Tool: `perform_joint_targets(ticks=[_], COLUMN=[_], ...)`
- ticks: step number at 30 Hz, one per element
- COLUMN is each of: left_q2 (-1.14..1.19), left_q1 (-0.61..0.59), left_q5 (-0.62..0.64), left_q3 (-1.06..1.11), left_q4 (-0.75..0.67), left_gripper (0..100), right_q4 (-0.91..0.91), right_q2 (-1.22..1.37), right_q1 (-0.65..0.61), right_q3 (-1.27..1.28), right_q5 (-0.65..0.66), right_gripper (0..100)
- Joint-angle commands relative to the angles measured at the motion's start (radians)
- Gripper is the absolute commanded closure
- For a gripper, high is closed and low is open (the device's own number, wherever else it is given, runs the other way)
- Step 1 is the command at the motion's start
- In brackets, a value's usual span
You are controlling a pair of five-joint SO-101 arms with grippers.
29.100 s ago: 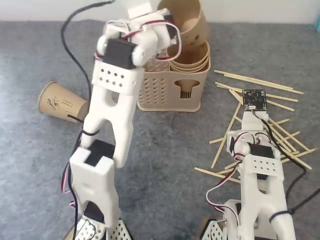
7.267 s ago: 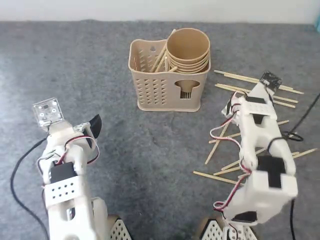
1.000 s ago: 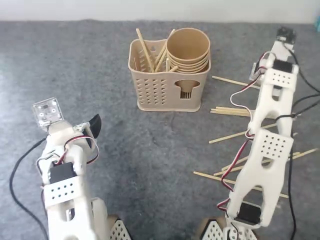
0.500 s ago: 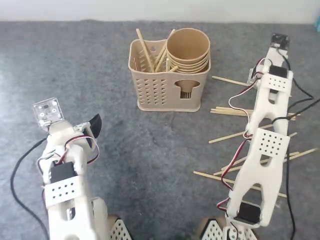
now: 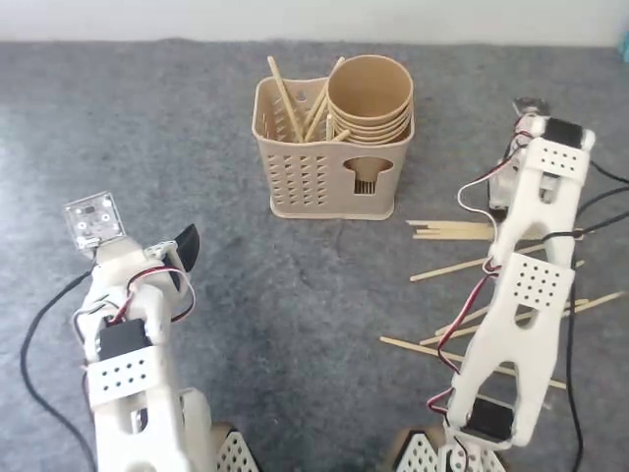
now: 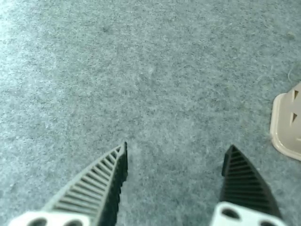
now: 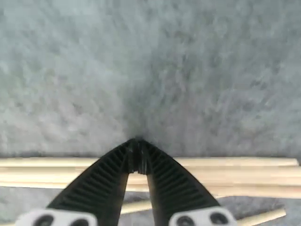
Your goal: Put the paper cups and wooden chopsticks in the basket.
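The beige basket (image 5: 329,162) stands at the back centre with stacked paper cups (image 5: 370,90) and several wooden chopsticks (image 5: 285,93) in it. A small bundle of chopsticks (image 5: 450,229) lies to its right, partly under the right arm (image 5: 536,206). In the right wrist view they run as chopsticks (image 7: 56,169) across the carpet beneath my right gripper (image 7: 137,147), which is shut with its tips just past them. My left gripper (image 6: 178,149) hangs open over bare carpet at the front left, its black finger (image 5: 185,243) pointing toward the basket.
More loose chopsticks (image 5: 447,267) lie scattered on the grey carpet at the right, some under the right arm, one near the front (image 5: 423,346). A corner of the basket (image 6: 288,125) edges the left wrist view. Open carpet lies between the arms.
The right arm has reached further toward the back and its wrist has dropped. The chopsticks right of the basket have slid nearer into one bundle. The left arm has drawn back from the basket and dropped.
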Motion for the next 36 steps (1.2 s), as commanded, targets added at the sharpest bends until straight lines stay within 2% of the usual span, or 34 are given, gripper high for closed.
perform_joint_targets(ticks=[1,6,13,19,23,27,36], left_q2=[0.008,0.008,0.008,0.008,0.008,0.008,0.008], left_q1=[-0.005,-0.005,-0.005,-0.005,-0.003,-0.003,-0.005], left_q5=[-0.006,-0.006,-0.006,-0.006,-0.006,-0.006,-0.006], left_q3=[-0.008,-0.008,-0.008,-0.008,-0.008,-0.008,-0.008], left_q4=[-0.026,-0.026,-0.026,-0.028,-0.028,-0.028,-0.025], left_gripper=[69,69,69,69,69,69,69], right_q4=[0.045,0.039,0.039,0.018,-0.059,-0.177,-0.529], right_q2=[-0.131,-0.26,-0.369,-0.453,-0.585,-0.789,-1.303], right_q1=[0.036,0.059,0.13,0.199,0.26,0.289,0.272], right_q3=[0.127,0.322,0.384,0.557,0.707,0.965,1.591], right_q5=[0.038,0.066,0.068,0.133,0.149,0.19,0.195], right_gripper=[99.0,98.9,98.9,98.7,98.7,98.7,98.7])
